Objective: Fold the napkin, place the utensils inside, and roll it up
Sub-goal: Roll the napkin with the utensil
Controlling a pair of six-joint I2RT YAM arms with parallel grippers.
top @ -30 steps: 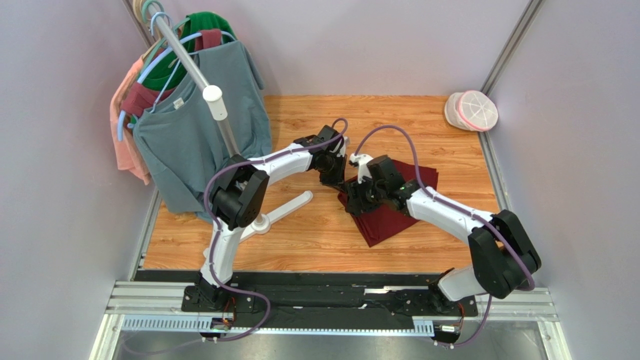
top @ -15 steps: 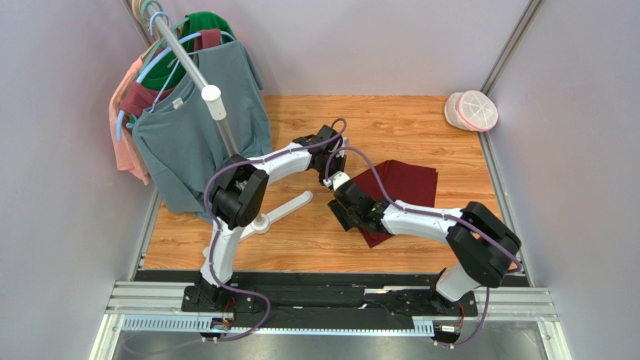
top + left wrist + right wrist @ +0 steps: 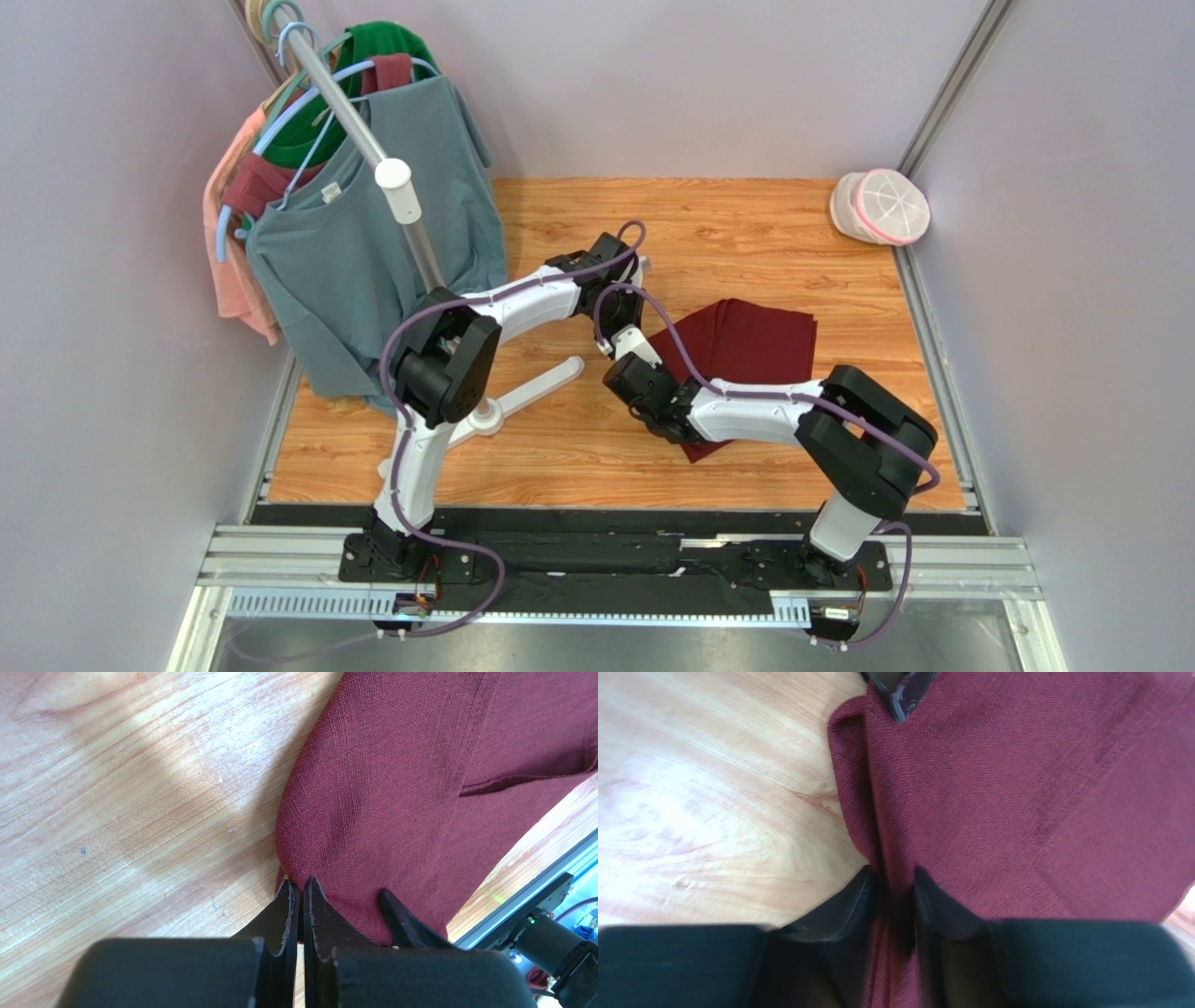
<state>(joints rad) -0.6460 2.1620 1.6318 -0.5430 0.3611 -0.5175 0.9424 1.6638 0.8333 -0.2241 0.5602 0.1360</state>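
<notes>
Your napkin (image 3: 758,340) lies folded on the surface (image 3: 786,231) — left fingers (image 3: 284,913) pinch its edge, right fingers (image 3: 854,896) narrow astride a ridge, grip unclear. No fork visible — placing and rolling remain.

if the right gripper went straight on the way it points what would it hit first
The napkin: its raised fold lies between the fingers of the right gripper. Further along that fold, the left gripper looks next in line, though depth is unclear.
</notes>
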